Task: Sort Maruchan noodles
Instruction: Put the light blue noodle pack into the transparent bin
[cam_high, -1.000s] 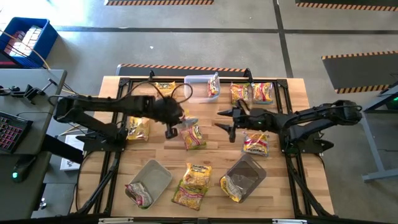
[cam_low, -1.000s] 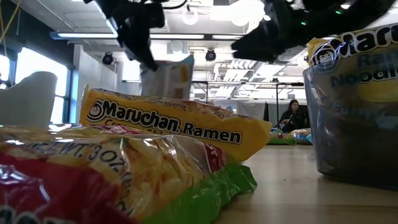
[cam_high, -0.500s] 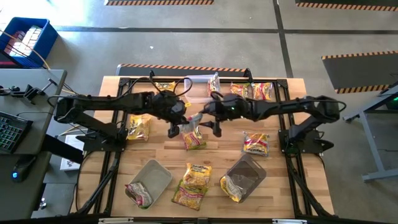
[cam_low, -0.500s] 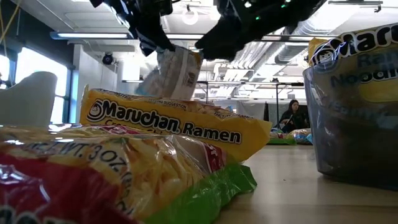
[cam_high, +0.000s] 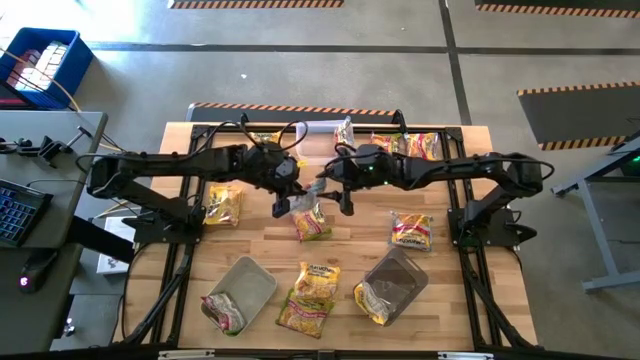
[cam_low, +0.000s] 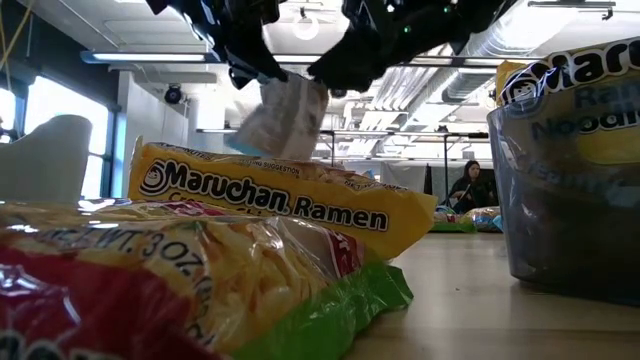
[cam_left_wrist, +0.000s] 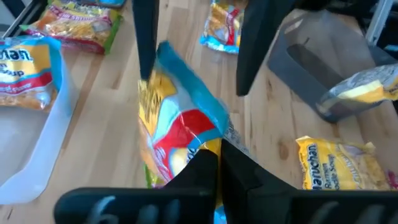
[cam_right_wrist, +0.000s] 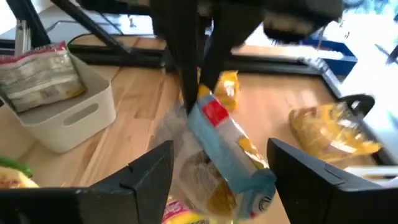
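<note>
Maruchan noodles packet (cam_left_wrist: 181, 127), blue-edged with yellow and red, is hanging above the middle of the table (cam_high: 470, 300), pinched at one end by the left gripper (cam_high: 281, 205), whose fingers are clamped tight on it. The right gripper (cam_right_wrist: 221, 180) is straddling its free end, fingers spread wide on either side.

Wooden table (cam_high: 470, 300), clear tubs (cam_high: 248, 280), blue crate (cam_high: 45, 62)

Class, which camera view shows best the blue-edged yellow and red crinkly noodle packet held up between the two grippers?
The left wrist view: the blue-edged noodle packet fills the middle, pinched by the left gripper. The right wrist view shows it between the right gripper's open fingers. The low view shows its pale back; the high view barely shows it.
</note>
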